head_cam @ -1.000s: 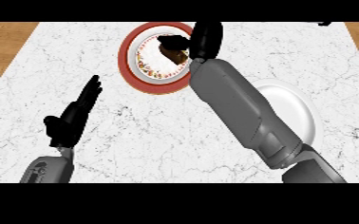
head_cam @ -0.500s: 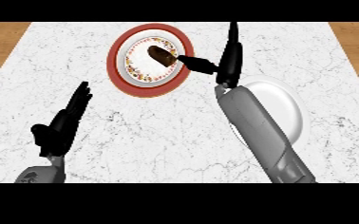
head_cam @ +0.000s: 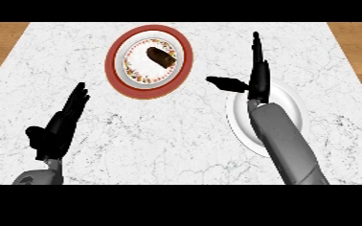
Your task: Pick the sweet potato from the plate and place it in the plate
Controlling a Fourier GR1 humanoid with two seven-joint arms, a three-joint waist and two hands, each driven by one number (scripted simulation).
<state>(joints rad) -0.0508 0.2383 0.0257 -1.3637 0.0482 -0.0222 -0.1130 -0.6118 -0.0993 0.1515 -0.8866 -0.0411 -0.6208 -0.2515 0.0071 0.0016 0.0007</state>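
Right hand (head_cam: 256, 79) is hovering with straight, released fingers, grasping nothing, over the white plate's (head_cam: 290, 100) far edge. Sweet potato (head_cam: 160, 57) is lying on the red-rimmed plate (head_cam: 113, 64), far left, well apart; the transfer is done. Left hand (head_cam: 60, 124) is resting open, near left.

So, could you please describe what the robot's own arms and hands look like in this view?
Both forearms are smooth grey cylinders with rounded ends; the right forearm shows at length, the left forearm only as a stub at the lower edge. Each ends in a matte black hand with slim, tapered fingers and a thumb: the left hand and the right hand. No cables or sleeves are visible.
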